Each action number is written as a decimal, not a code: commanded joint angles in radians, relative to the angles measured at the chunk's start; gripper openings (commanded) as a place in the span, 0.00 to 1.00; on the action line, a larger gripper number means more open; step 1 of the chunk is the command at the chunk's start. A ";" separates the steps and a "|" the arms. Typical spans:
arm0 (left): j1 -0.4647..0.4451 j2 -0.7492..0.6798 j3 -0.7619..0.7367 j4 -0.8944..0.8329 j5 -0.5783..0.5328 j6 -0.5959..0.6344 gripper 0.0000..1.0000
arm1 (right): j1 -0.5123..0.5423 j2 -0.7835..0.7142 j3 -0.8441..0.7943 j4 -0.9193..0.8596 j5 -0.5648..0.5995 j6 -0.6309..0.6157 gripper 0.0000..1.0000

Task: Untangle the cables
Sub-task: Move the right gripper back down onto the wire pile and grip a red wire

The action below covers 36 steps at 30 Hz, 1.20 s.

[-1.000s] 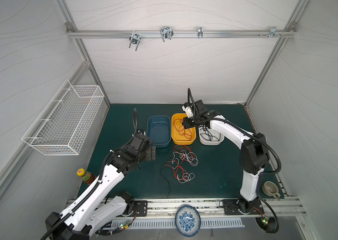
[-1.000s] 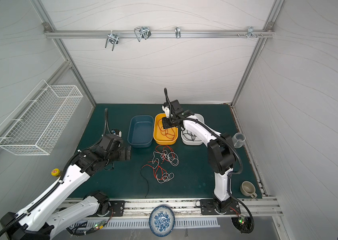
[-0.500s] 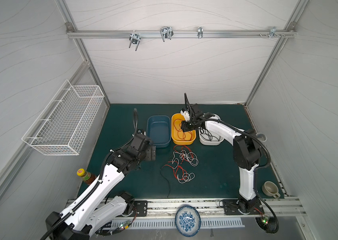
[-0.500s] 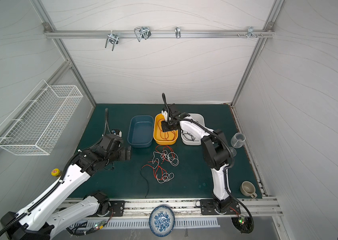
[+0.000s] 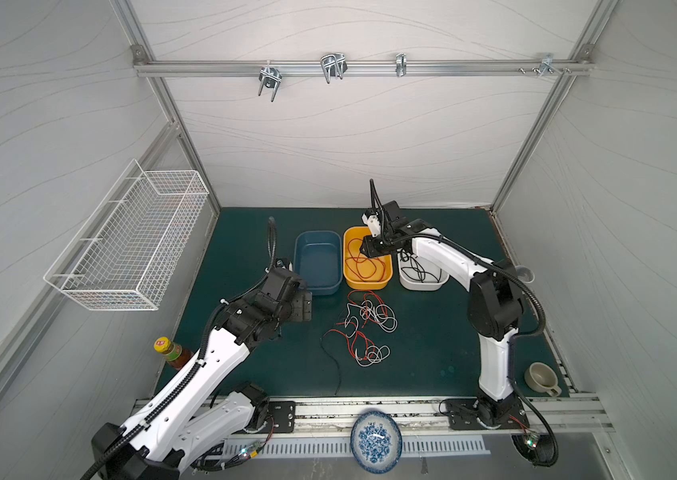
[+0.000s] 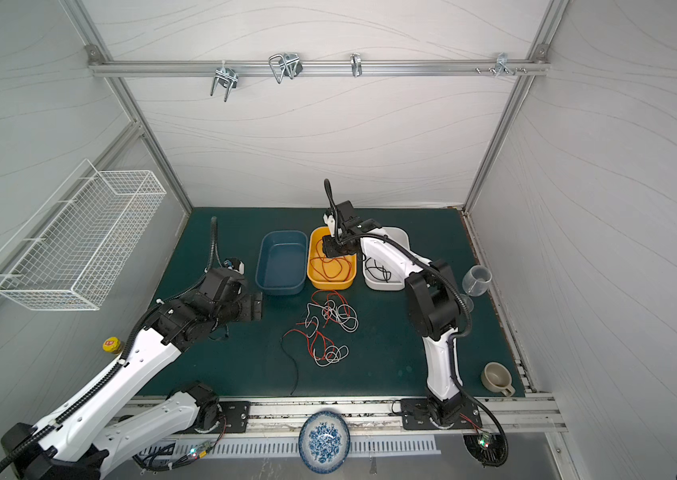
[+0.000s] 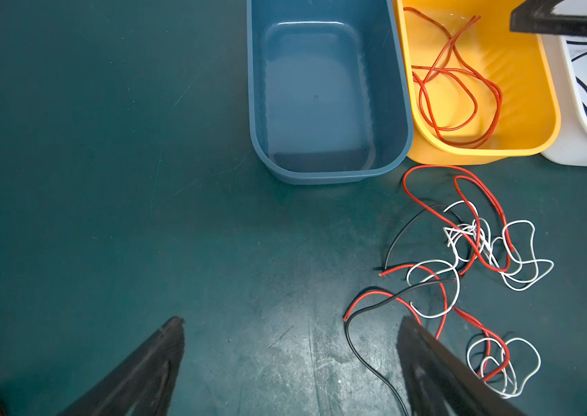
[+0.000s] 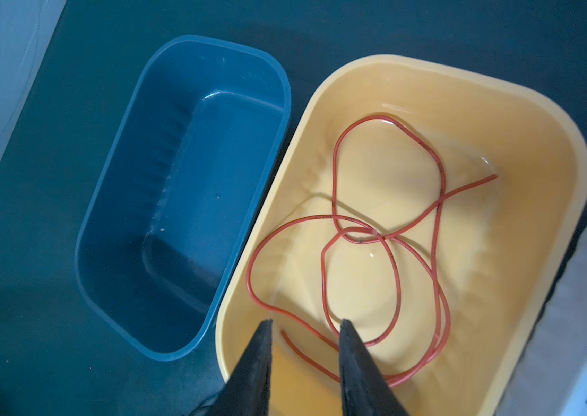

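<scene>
Sorting seems underway: your right gripper point(image 8: 304, 326) hangs parted, empty, over the yellow bin point(image 8: 410, 83) holding one red cable point(image 8: 334, 173); left gripper point(image 7: 290, 324) gapes wide. Next, probably pick a free end from the tangled cables point(image 5: 370, 312) mid-mat.

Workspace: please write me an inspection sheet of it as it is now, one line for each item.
Surface: dark green mat, lightly scuffed.
Job's things: tangle of red, white and black cables loose on the mat; one red cable in the yellow bin; black cables in the white bin; blue bin empty.
Clutter: bottle, mug and clear cup at the mat's edges; patterned plate at the front.
Grippers: left gripper open, empty, above the mat; right gripper open over the red cable, no grip seen.
Cables: black hoses along both arms, apart from the tangle.
Surroundings: wire basket on the left wall; rail with hooks on the back wall.
</scene>
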 commanded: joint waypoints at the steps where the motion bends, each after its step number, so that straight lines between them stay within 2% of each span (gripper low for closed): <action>1: 0.002 0.005 0.002 0.017 0.006 0.011 0.93 | 0.015 -0.102 0.048 -0.062 0.018 0.007 0.39; 5: 0.002 0.008 0.003 0.018 0.008 0.011 0.93 | 0.063 -0.188 0.030 -0.088 0.025 0.006 0.47; 8: 0.002 0.008 0.003 0.018 0.009 0.012 0.93 | 0.104 -0.271 -0.047 -0.070 0.027 0.029 0.49; 15: 0.003 0.007 0.001 0.018 0.011 0.012 0.93 | 0.239 -0.489 -0.323 -0.003 0.056 0.076 0.56; 23: 0.002 0.005 0.001 0.018 0.022 0.012 0.93 | 0.426 -0.683 -0.684 0.097 0.172 0.163 0.60; 27: 0.000 0.012 0.001 0.018 0.026 0.013 0.93 | 0.494 -0.708 -0.811 0.165 0.193 0.211 0.62; 30: -0.001 0.011 0.001 0.019 0.034 0.015 0.93 | 0.536 -0.671 -0.851 0.181 0.224 0.229 0.62; 36: -0.007 0.013 0.000 0.018 0.021 0.015 0.93 | 0.550 -0.584 -0.901 0.245 0.244 0.250 0.61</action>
